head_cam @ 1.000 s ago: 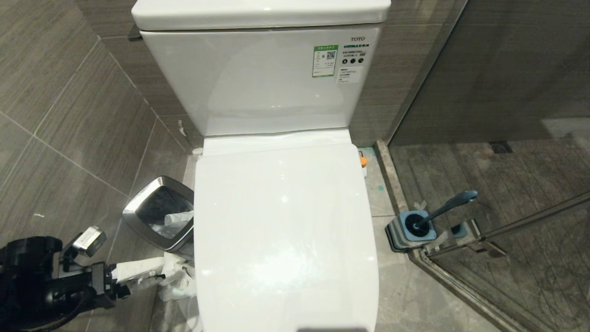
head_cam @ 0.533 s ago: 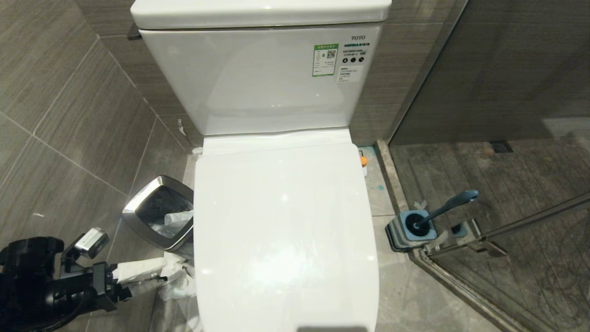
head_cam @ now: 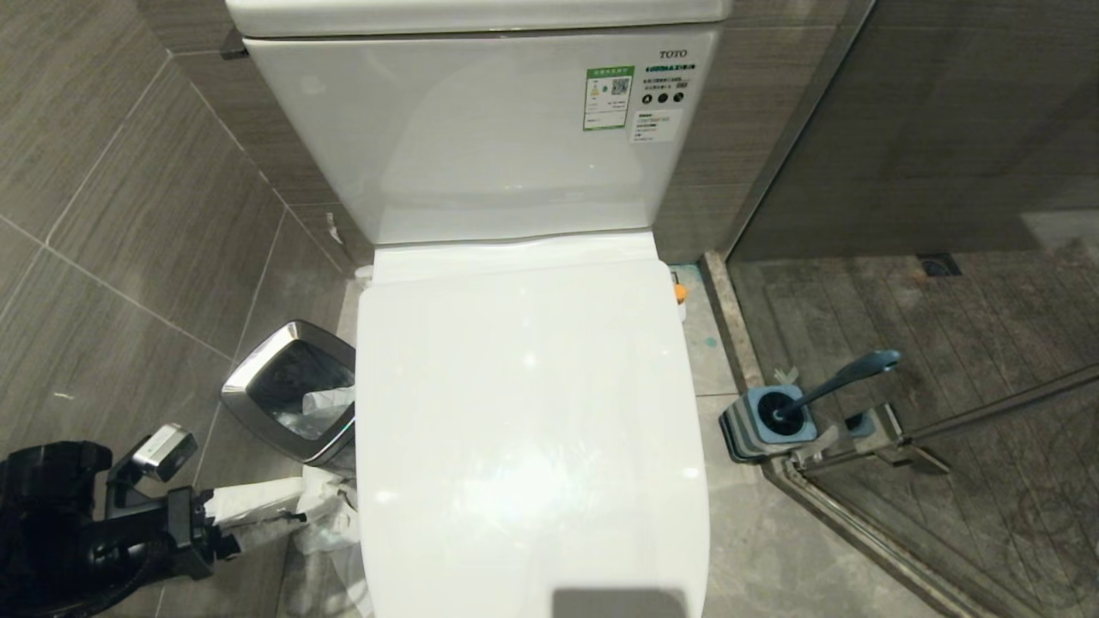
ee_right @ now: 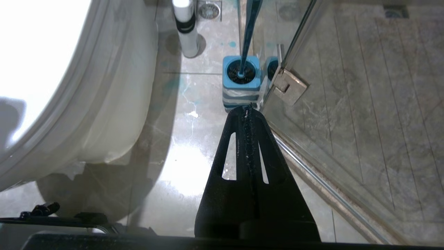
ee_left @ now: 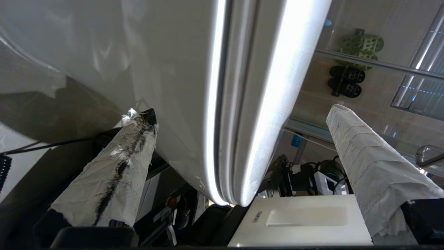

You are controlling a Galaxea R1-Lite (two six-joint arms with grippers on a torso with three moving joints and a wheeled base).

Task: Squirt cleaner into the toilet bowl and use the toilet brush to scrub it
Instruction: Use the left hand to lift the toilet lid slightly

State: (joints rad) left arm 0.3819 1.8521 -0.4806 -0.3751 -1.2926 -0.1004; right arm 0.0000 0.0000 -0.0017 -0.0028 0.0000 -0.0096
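The left gripper (ee_left: 239, 118) holds its tape-wrapped jaws spread either side of the closed glossy white toilet lid (head_cam: 528, 412) rim. The right gripper (ee_right: 248, 107) has jaws pressed together, pointing at the blue-grey-handled toilet brush (ee_right: 248, 31) upright in its striped square holder (ee_right: 241, 83) just beyond.

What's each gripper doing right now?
Left gripper: open, fingers either side of the closed lid's edge, holding nothing.
Right gripper: shut, empty, above the floor near the brush holder.
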